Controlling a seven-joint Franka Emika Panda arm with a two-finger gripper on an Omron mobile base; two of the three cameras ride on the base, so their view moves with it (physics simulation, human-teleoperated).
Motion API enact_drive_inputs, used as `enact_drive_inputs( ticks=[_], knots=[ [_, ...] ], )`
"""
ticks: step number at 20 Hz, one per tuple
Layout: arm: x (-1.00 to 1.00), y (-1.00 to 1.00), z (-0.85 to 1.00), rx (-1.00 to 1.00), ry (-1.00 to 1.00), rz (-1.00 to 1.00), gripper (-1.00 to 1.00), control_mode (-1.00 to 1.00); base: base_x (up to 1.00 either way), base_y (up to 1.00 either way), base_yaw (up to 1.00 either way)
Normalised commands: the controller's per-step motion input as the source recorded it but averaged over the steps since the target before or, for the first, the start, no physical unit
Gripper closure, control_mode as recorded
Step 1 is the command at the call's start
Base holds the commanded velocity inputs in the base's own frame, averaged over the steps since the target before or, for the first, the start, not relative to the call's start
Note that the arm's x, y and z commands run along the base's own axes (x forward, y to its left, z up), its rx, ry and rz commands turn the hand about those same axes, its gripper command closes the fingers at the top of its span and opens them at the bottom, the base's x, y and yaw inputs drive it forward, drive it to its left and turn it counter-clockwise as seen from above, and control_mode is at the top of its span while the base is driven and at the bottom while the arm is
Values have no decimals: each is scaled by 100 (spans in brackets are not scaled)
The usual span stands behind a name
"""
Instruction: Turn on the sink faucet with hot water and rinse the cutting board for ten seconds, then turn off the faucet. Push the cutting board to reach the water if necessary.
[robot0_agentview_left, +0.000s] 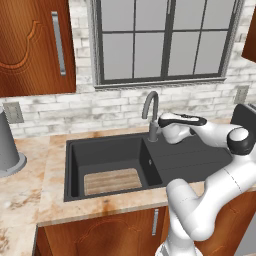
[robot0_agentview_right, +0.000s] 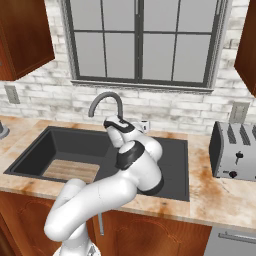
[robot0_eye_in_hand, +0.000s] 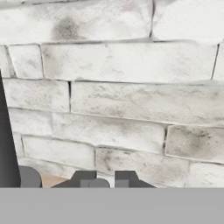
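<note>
The dark grey gooseneck sink faucet (robot0_agentview_left: 151, 111) stands behind the charcoal sink (robot0_agentview_left: 73, 165), between the basin and the drainboard. No water is in view under the spout. On the basin floor, toward its front, the tan cutting board (robot0_agentview_left: 112, 181) lies flat. My gripper (robot0_agentview_left: 164, 129) is just right of the faucet's base, pointing at the brick wall. In the hand view my gripper (robot0_eye_in_hand: 105, 178) has its fingertips (robot0_eye_in_hand: 83, 176) drawn close on a small grey round end of the faucet lever (robot0_eye_in_hand: 99, 183). The faucet's base (robot0_eye_in_hand: 8, 144) is at the left edge.
A silver toaster (robot0_agentview_right: 235, 150) stands on the beige counter right of the sink. At the far left of the counter is a grey cylindrical container (robot0_agentview_left: 7, 150). The flat drainboard (robot0_agentview_left: 200, 157) lies under my arm. Window and brick wall close the back.
</note>
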Motion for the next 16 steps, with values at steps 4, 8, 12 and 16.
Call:
enact_drive_inputs(
  ticks=[4,8,12,16],
  knots=[
    [0,0,0,0,0,0,100,-100,0,0,0],
    [0,0,0,0,0,0,100,-100,0,0,0],
    [0,0,0,0,0,0,100,-100,0,0,0],
    [0,0,0,0,0,0,100,-100,0,0,0]
  ],
)
